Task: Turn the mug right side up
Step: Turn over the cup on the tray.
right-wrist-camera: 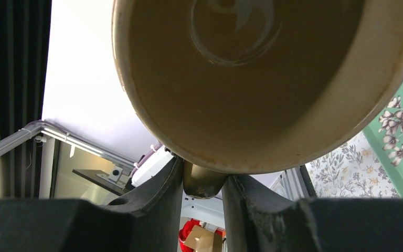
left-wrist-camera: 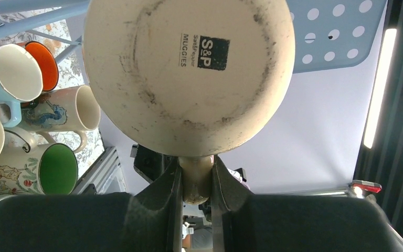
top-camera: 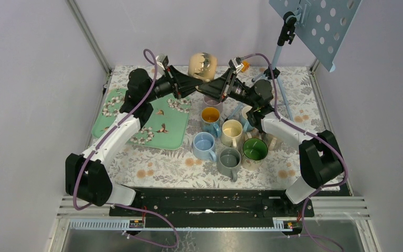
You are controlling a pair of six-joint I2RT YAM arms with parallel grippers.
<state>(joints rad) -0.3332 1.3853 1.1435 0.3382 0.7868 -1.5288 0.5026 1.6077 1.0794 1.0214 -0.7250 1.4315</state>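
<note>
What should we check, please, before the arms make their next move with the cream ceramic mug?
1. Left gripper shut on the handle of the cream ceramic mug: ok.
2. Right gripper shut on the same handle: ok.
3. Mug upright: not ok, held on its side, mouth facing the right wrist camera.
4. Mug apart from the cluster of colourful mugs below: ok.

Two matching units. The white-and-black left arm (top-camera: 116, 137), left of the frame: glossy white shell on the long link, bulky matte black joint housings, a purple cable (top-camera: 148, 65) looped outside. The white-and-black right arm (top-camera: 286, 131): same build. The black left gripper (left-wrist-camera: 197, 181) and black right gripper (right-wrist-camera: 203, 181): grainy plastic, wedge-shaped fingers.
</note>
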